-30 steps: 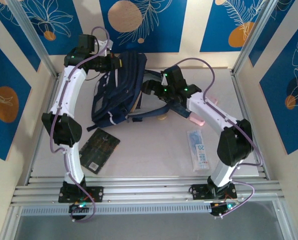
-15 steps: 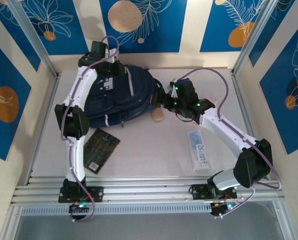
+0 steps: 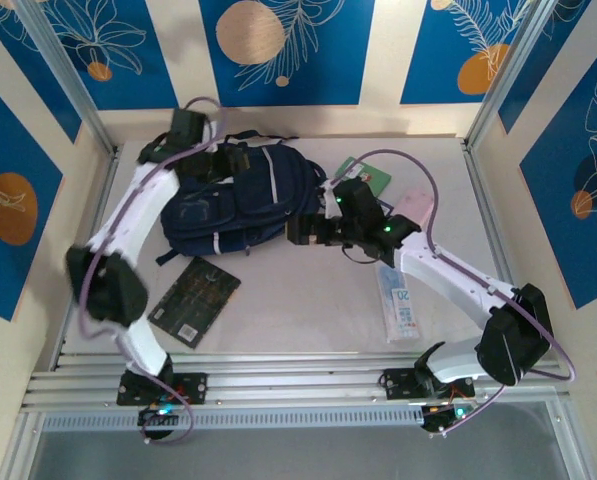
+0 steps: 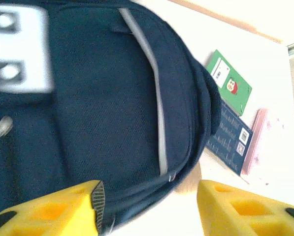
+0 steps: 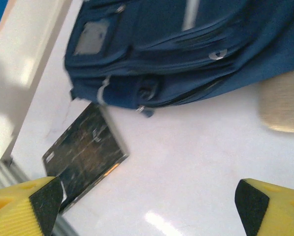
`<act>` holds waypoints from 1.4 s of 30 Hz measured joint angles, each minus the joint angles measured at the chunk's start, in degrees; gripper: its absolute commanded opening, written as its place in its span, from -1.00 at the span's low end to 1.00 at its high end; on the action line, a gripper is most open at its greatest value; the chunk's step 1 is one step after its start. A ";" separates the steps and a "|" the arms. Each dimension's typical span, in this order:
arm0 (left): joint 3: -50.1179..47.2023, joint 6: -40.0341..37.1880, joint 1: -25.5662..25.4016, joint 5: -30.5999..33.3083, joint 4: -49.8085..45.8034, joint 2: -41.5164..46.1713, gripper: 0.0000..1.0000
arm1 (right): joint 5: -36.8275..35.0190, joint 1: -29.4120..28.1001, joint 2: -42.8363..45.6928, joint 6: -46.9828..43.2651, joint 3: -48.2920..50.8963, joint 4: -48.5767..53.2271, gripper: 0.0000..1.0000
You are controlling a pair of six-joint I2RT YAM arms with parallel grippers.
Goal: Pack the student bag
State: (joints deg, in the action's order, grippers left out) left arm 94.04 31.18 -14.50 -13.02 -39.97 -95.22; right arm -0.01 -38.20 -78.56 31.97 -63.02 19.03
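Bag lies flat, front up, at far-left of table so zips are reachable; L gripper over it, jaws apart, empty; R gripper beside it, wide, empty too.

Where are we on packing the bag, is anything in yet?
Nothing looks packed yet. The student bag lies flat on the table, and the dark book, green book, pink item and blue-white packet lie outside it. In hand: nothing; the left gripper over the bag and the right gripper beside it both have open jaws. Left: getting all of it inside.
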 measured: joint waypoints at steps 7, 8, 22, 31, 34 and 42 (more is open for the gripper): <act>-28.72 15.15 1.68 9.29 -1.64 27.61 0.99 | 5.09 -8.48 -10.14 -1.64 -2.29 -3.76 0.77; -32.74 16.98 2.45 9.88 -2.08 29.64 1.00 | 6.12 -9.84 -13.40 -1.73 -4.02 -3.78 0.75; -65.16 32.26 11.63 14.82 -6.88 50.01 0.95 | 10.82 -14.40 -40.85 -1.92 -25.97 0.46 0.67; -71.52 36.44 12.41 16.31 -1.18 48.37 0.71 | 15.78 -12.57 -50.31 -0.61 -35.08 3.34 0.33; -72.48 36.94 12.48 16.55 0.87 47.89 0.67 | 16.50 -12.59 -52.24 -0.57 -37.11 4.70 0.32; -72.74 37.03 12.81 16.52 1.95 44.13 0.57 | 16.20 -13.29 -53.13 -2.56 -38.12 7.54 0.16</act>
State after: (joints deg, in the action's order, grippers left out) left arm 21.30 68.20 -1.69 3.51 -38.02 -51.09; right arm 16.19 -51.48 -131.70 29.41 -101.14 26.57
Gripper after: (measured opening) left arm 0.797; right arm 0.586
